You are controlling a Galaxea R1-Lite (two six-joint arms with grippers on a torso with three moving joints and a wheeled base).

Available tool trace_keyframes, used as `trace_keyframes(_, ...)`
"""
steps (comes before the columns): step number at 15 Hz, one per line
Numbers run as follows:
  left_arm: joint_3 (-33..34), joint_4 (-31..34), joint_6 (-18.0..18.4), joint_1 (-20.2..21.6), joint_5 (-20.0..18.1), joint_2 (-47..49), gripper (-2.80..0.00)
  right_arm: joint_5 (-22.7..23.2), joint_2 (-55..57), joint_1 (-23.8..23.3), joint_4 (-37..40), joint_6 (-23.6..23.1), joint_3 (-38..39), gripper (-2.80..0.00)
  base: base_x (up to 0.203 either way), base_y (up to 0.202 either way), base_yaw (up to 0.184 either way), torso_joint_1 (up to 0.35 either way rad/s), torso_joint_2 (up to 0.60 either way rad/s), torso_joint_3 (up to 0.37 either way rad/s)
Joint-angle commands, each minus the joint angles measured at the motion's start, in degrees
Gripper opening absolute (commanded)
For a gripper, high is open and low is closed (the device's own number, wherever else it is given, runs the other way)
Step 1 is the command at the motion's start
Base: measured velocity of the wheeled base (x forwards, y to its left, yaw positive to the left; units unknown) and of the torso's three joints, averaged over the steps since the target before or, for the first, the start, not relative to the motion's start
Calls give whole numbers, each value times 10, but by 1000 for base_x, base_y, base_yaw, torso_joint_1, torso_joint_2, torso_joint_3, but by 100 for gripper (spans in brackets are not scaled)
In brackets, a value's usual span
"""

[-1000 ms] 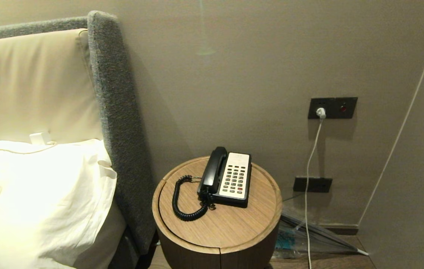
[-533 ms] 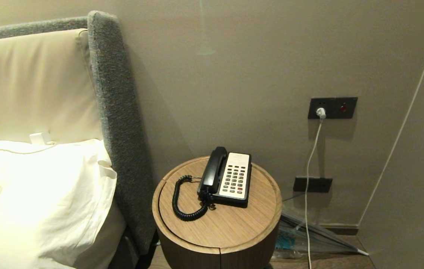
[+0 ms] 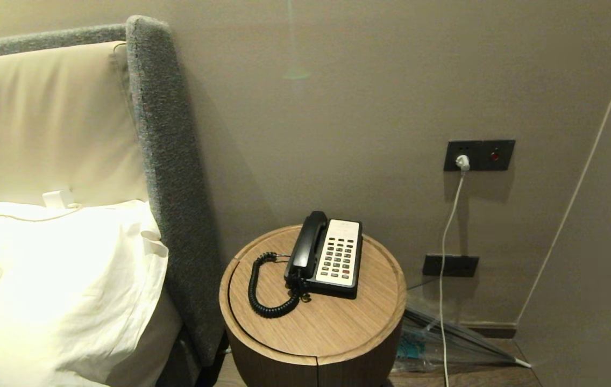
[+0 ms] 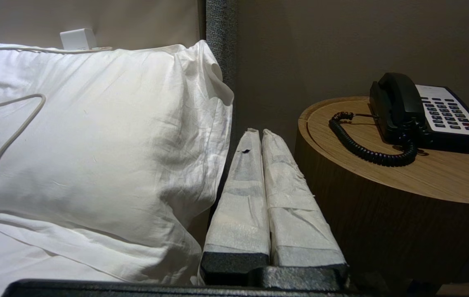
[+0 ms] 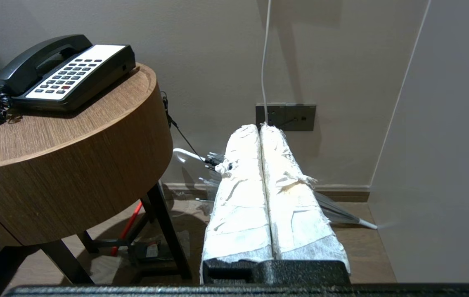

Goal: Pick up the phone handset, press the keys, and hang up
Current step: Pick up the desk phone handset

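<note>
The black phone handset (image 3: 306,243) rests in its cradle on the left side of the black-and-white phone base (image 3: 356,258), on a round wooden side table (image 3: 316,328). Its coiled cord (image 3: 262,290) loops over the tabletop. The keys (image 3: 338,256), dark grey with one red, sit in the white faceplate. Neither arm shows in the head view. My left gripper (image 4: 258,132), fingers wrapped in white, is shut and empty, low between the pillow and the table, short of the handset (image 4: 397,101). My right gripper (image 5: 261,126) is shut and empty, below and right of the table, with the keys (image 5: 66,76) up to its left.
A bed with a white pillow (image 3: 52,285) and grey padded headboard (image 3: 168,177) stands left of the table. A wall socket (image 3: 479,155) holds a white plug with a cable (image 3: 443,258) hanging down. A folded clear umbrella (image 3: 445,338) lies on the floor by the right wall.
</note>
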Motion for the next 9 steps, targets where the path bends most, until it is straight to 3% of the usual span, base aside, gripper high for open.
trace_keyframes(1, 23, 0, -1, 0, 0, 1, -280, 0, 0, 0, -1, 0, 0, -280, 0, 0, 0, 0, 0, 0)
trace_keyframes(9, 23, 0, -5, 0, 0, 1, -280, 0, 0, 0, 0, 0, 0, -280, 0, 0, 0, 2, 1, -168)
